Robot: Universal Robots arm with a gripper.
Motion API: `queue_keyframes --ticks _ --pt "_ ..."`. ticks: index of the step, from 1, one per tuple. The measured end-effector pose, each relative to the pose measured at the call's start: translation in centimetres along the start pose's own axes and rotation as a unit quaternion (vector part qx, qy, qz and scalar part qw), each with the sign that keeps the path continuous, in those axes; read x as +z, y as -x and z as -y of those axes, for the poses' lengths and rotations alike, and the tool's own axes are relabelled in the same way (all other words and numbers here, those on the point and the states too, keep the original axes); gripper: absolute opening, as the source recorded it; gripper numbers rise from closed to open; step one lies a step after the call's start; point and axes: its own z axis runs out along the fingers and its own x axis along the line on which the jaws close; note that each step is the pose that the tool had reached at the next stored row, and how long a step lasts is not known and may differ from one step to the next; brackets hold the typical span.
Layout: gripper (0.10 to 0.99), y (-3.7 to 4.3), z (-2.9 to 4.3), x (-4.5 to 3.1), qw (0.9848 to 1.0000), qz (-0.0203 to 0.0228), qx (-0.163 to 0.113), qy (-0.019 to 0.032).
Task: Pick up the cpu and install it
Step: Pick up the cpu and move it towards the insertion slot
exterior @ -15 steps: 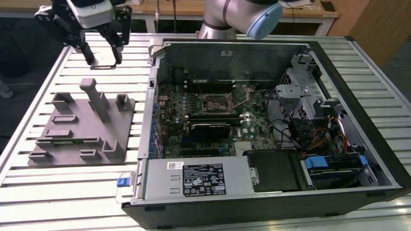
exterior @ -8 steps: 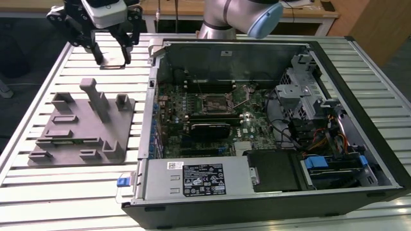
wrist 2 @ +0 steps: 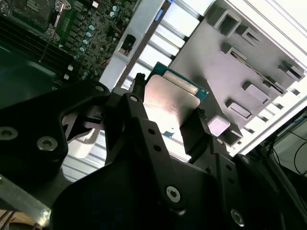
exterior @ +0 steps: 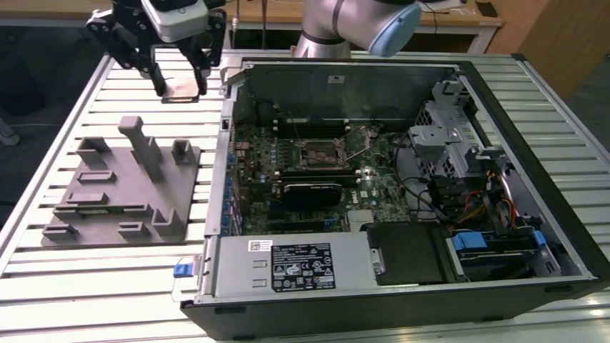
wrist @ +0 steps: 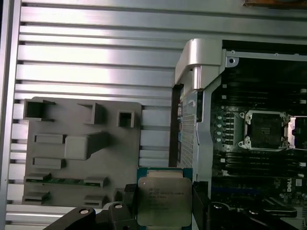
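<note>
We see bare counter (exterior: 114, 103) beneath the end effector (exterior: 181, 86) clamping the cpu (wrist: 164, 201). The grey fixture (exterior: 105, 207) raises posts nearby, and the case wall (exterior: 228, 128) stands before the open socket (exterior: 324, 150).

We can't read any text w/ certainty. The cpu (wrist: 164, 201) has a few faint print lines on its metal top, too small to make out. On the power supply (exterior: 236, 275) we see a black label (exterior: 303, 266) w/ white print & a white sticker (exterior: 259, 245) just left of it, neither legible.
</note>
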Motion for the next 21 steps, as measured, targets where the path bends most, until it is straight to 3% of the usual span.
queue_keyframes --ticks 21 --pt "0.545 5.24 0.16 0.04 1.0000 0.0000 0.000 0.0000"
